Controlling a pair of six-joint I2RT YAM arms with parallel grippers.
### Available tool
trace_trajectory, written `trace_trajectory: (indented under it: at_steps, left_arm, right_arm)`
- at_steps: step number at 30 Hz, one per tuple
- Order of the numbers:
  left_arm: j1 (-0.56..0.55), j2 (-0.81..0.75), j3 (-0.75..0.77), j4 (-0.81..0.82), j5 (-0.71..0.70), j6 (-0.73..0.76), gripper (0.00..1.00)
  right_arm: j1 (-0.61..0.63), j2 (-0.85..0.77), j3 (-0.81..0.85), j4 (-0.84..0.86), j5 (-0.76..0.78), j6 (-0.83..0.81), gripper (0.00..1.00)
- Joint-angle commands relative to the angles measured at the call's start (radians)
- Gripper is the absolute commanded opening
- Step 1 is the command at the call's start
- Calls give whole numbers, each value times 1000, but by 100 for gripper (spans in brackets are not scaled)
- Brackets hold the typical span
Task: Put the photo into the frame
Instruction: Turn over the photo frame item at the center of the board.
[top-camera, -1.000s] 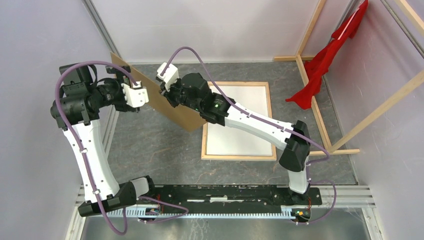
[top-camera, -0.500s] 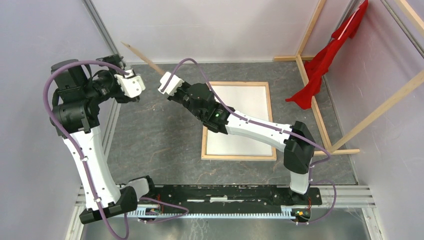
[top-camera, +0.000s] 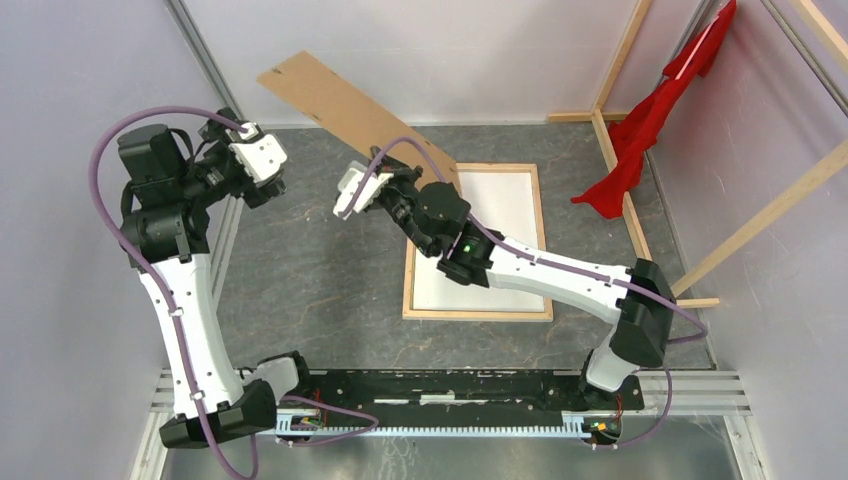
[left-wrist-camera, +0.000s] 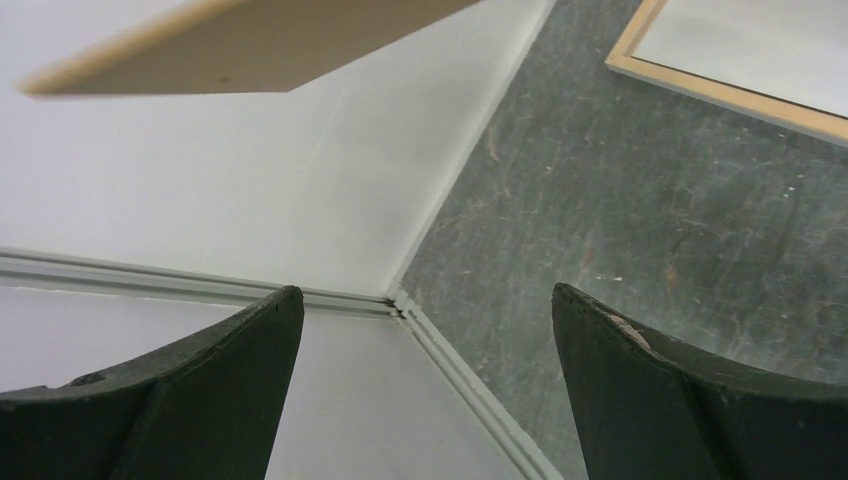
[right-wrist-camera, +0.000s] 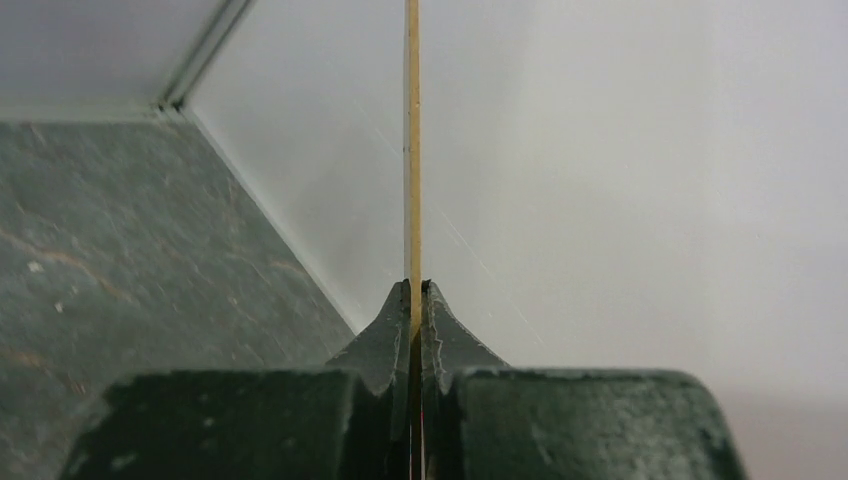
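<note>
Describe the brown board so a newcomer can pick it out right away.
Start at the grey table and go to its far side, just past the wood-edged frame lying flat. There a thin board hangs tilted in the air, pinched at its edge by the right pincer. Unlike the frame, it is plain brown, borderless and raised off the table.

The left arm (top-camera: 180, 300) stands tall, the left tool (left-wrist-camera: 422, 292) with fingers spread wide apart. The right arm (top-camera: 560, 275) stretches forward-left, the right tool (right-wrist-camera: 415, 290) pinched tight on a board (right-wrist-camera: 411, 150) edge, wrist seemingly rolled sideways.
</note>
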Motion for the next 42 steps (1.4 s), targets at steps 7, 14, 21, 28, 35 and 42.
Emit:
trace_trajectory:
  at_steps: [7,14,21,28,35,42]
  left_arm:
    - [1,-123,-91,-11,126,338,100]
    - [2,-116,-125,-277,-12,730,100]
    - [1,-175,-255,-217,-57,780,100]
    - [1,-170,-279,-106,-6,657,100]
    - [1,-210,-370,79,44,605,96]
    - [0,-199,-403,78,21,676,80]
  right_arm:
    - [30,-112,-123,37,-20,-273,0]
    - [115,-112,-322,333,65,-598,0]
    - [141,-131,-341,374,67,-611,0]
    - [170,-128,-355,375,64,-647,0]
    - [191,-111,-340,350,61,-655,0]
    - [200,-90,-330,332,55,-659,0]
